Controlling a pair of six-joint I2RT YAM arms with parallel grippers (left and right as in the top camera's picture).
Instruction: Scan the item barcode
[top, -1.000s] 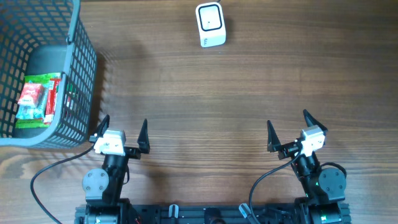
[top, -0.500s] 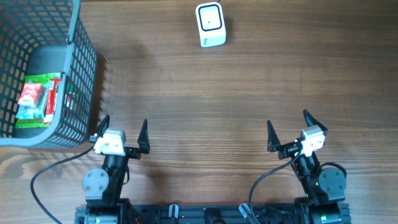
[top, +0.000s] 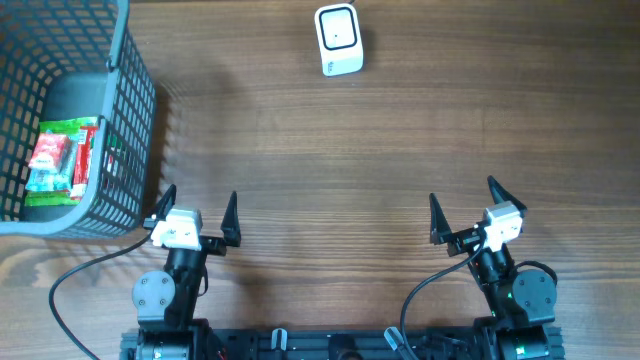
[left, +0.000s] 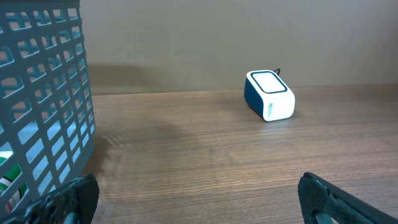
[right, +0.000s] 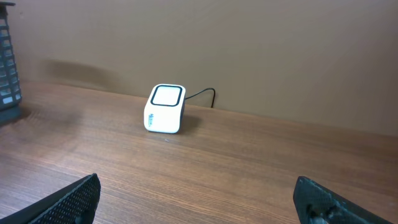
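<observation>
Plainly, nothing of the task is done yet. The packets (top: 62, 155) to be scanned lie inside the grey basket (top: 135, 110) at the left of the worktop (top: 330, 170). The white scanner (top: 338, 38) sits at the far edge, well apart from them. An item has yet to be picked out, carried across and turned with its barcode to the scanner window. The left gripper (top: 200, 198) and right gripper (top: 463, 195) rest low at the near edge, pointing toward the far side, each with jaws spread wide and holding nothing. The left one is nearer the basket, so it seems the likelier to reach in.
</observation>
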